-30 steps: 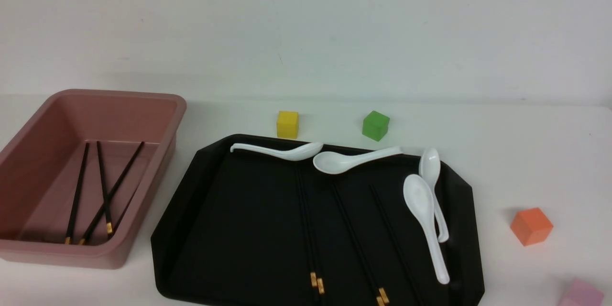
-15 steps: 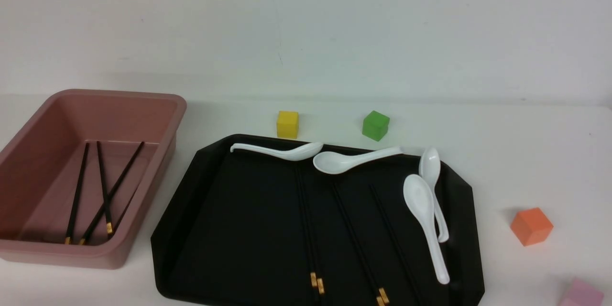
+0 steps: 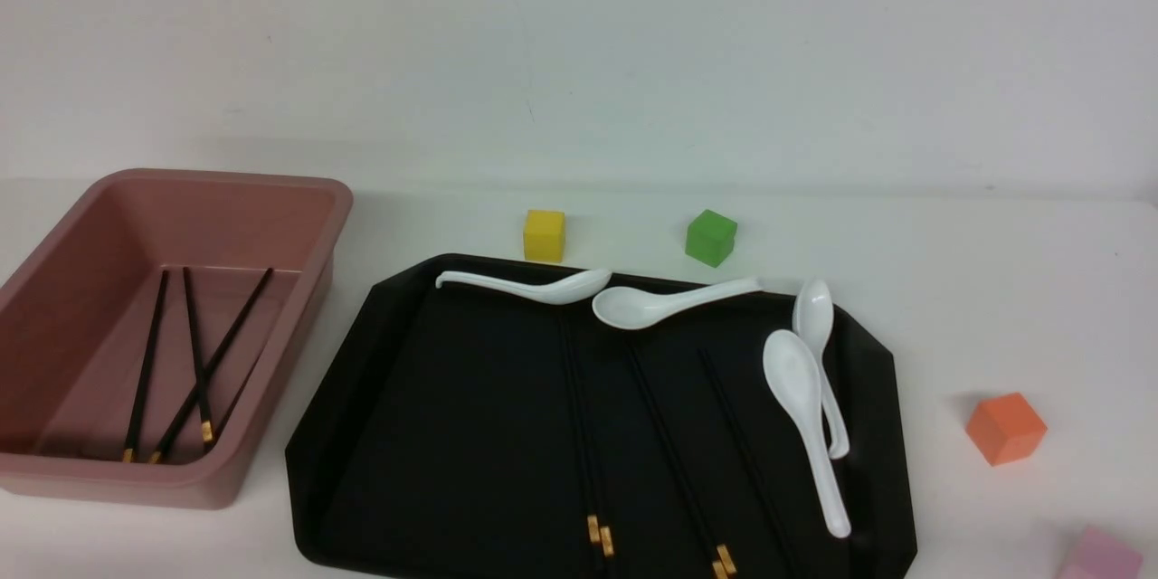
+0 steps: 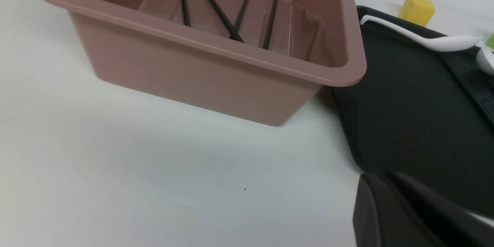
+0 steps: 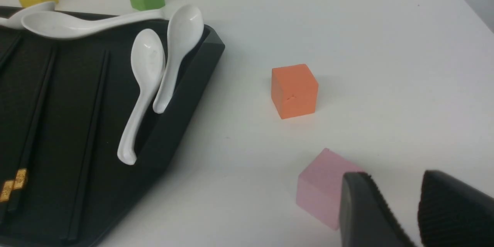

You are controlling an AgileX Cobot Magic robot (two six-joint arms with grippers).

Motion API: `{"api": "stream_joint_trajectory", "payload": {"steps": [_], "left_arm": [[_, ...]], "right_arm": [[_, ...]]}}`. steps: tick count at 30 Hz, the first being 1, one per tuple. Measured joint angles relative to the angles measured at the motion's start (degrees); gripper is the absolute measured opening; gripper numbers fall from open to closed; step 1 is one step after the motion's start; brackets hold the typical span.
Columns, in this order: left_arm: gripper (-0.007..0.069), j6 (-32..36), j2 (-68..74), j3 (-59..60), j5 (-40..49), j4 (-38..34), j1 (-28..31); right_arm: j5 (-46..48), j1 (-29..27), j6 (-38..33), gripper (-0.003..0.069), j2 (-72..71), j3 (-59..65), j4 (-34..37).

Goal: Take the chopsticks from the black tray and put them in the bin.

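Observation:
The black tray point(image 3: 452, 434) lies in the middle of the table. Several black chopsticks point(image 3: 674, 452) with gold bands lie on it, thick ends toward me; they also show in the right wrist view point(image 5: 90, 135). The pink bin point(image 3: 339, 199) stands to the tray's left with several chopsticks point(image 3: 194, 353) lying in it. Neither gripper shows in the front view. My left gripper point(image 4: 376, 179) is shut and empty, over the table by the tray's near left corner point(image 4: 405, 104), near the bin point(image 4: 200, 69). My right gripper point(image 5: 393, 177) is open and empty, right of the tray.
Several white spoons point(image 3: 801, 398) lie along the tray's far and right sides. A yellow cube point(image 3: 544, 235) and a green cube point(image 3: 710, 238) stand behind the tray. An orange cube point(image 3: 1004, 428) and a pink cube point(image 5: 320, 187) stand to its right, the pink one beside my right gripper.

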Motion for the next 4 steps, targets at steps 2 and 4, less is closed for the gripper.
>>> {"api": "stream_joint_trajectory", "payload": {"steps": [2,4], "left_arm": [[0.0022,0.00,0.00,0.00,0.00,0.00,0.00],[0.0022,0.00,0.00,0.00,0.00,0.00,0.00]], "right_arm": [[0.00,0.00,0.00,0.0240,0.00,0.00,0.00],[0.00,0.00,0.00,0.0240,0.00,0.00,0.00]]}}
